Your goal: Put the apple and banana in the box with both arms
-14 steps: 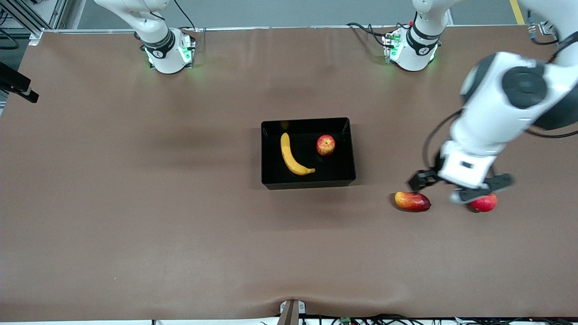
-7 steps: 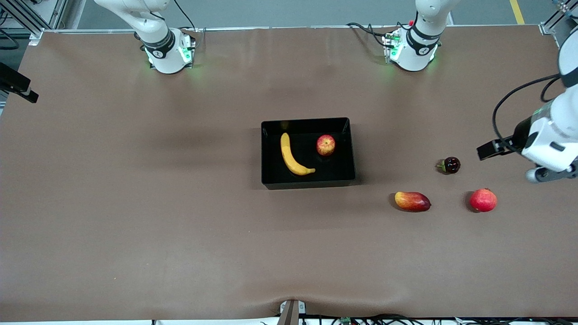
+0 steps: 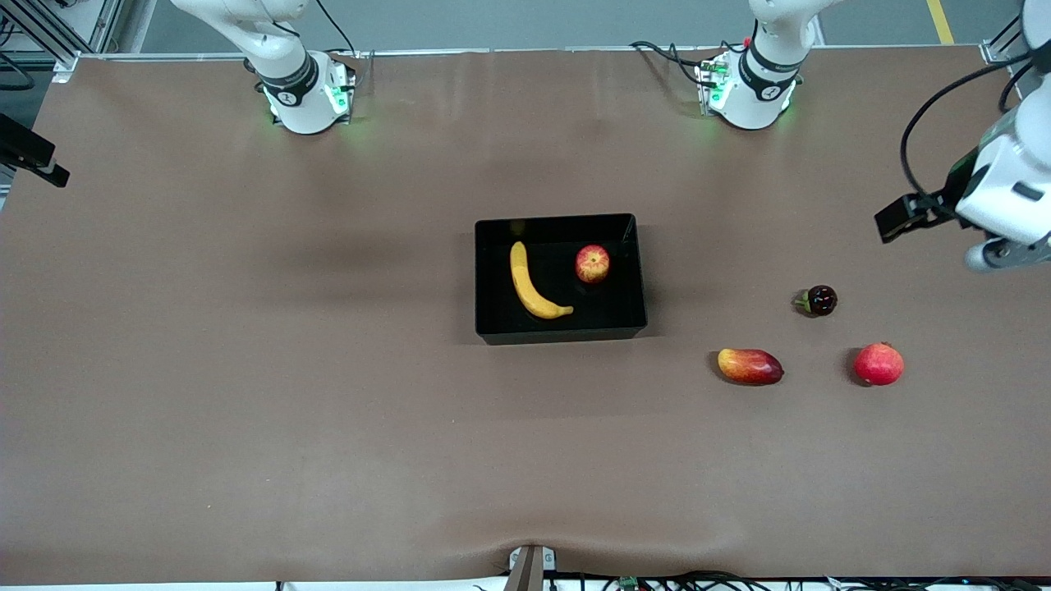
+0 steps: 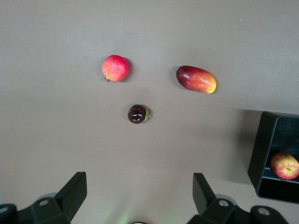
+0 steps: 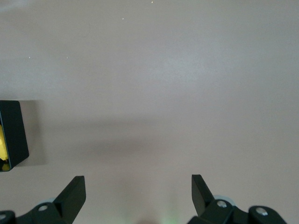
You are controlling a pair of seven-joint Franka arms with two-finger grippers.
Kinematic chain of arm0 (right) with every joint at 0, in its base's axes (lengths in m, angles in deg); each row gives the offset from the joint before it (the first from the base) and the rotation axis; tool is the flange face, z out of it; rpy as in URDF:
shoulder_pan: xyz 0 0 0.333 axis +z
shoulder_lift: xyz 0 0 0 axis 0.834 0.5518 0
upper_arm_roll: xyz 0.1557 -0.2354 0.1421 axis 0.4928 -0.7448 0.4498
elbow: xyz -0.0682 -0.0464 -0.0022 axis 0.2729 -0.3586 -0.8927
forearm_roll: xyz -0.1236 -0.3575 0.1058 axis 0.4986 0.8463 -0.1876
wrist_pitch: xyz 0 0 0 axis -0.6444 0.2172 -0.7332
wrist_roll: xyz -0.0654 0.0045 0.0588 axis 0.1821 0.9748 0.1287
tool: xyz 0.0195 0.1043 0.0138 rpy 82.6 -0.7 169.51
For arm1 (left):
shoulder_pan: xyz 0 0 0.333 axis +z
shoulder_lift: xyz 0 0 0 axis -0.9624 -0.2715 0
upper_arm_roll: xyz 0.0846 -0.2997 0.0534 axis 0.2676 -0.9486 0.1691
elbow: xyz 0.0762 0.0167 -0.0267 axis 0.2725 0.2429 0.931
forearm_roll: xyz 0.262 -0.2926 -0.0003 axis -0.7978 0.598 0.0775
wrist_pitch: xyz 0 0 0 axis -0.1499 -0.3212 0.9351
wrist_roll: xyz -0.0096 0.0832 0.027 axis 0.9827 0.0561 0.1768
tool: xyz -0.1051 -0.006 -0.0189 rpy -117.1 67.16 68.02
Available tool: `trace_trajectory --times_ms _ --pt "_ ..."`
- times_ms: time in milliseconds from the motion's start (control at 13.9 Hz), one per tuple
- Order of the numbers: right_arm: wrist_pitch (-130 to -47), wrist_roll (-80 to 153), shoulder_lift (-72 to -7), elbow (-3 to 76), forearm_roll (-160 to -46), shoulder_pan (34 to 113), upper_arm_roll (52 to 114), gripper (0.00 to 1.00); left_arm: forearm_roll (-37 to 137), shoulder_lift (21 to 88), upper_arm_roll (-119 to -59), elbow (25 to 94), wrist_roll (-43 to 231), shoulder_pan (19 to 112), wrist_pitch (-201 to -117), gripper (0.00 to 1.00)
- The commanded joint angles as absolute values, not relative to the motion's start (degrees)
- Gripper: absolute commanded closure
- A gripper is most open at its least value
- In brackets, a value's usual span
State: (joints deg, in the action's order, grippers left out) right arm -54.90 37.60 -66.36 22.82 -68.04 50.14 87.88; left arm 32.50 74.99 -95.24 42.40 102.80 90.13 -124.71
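With the banana (image 3: pixel 530 281) and the apple (image 3: pixel 592 263) lying in the box (image 3: pixel 560 332), the left gripper (image 4: pixel 138 192), jaws wide and empty, has withdrawn upward toward the table's left-arm end, while the right gripper (image 5: pixel 138 192) waits open, empty, so placement appears complete.
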Motion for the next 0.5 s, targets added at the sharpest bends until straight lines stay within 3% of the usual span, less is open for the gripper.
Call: trace_trajectory --times_ms 0,144,433 --pt "-54.55 37.05 -66.87 22.87 -67.6 49.13 88.56 0.0 36.94 81.21 -83.09 48.1 100.03 81.3 -125.17 0.0" --pt "-54.55 37.05 -66.87 22.87 -67.6 49.13 88.56 0.0 37.49 84.37 -79.11 51.44 100.03 77.42 -125.52 0.0" --pt "-54.55 37.13 -66.78 22.87 -67.6 49.04 88.56 0.0 38.71 89.58 -78.93 56.29 100.03 76.97 -127.28 0.0"
